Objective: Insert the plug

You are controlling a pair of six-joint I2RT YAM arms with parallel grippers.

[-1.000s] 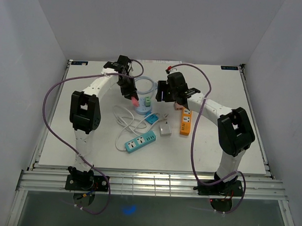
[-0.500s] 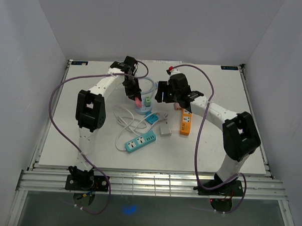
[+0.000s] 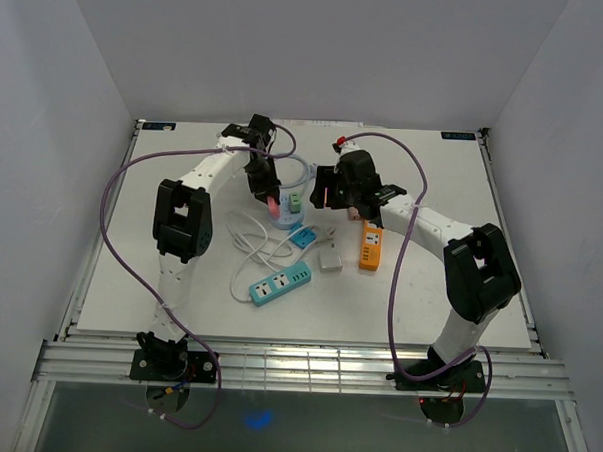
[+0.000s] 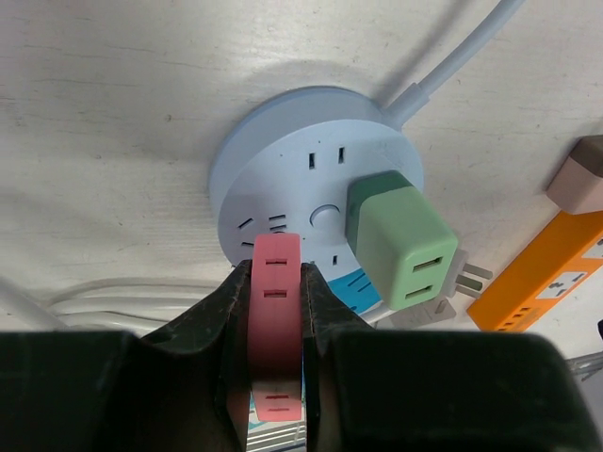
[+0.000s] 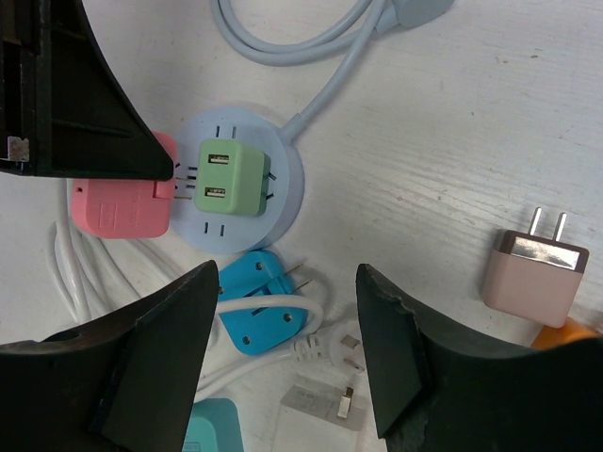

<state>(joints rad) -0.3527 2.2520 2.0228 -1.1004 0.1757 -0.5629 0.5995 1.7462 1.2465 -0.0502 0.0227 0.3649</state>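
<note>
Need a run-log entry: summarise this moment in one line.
left gripper: shut on pink plug | plug: at edge of round power strip | green adapter: plugged in | right gripper: open

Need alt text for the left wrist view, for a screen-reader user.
The left gripper is shut on a pink plug, holding it over the near edge of a round blue socket hub on a white table. A green USB charger sits plugged into the hub's right side, and an orange power strip lies at the right edge.
</note>
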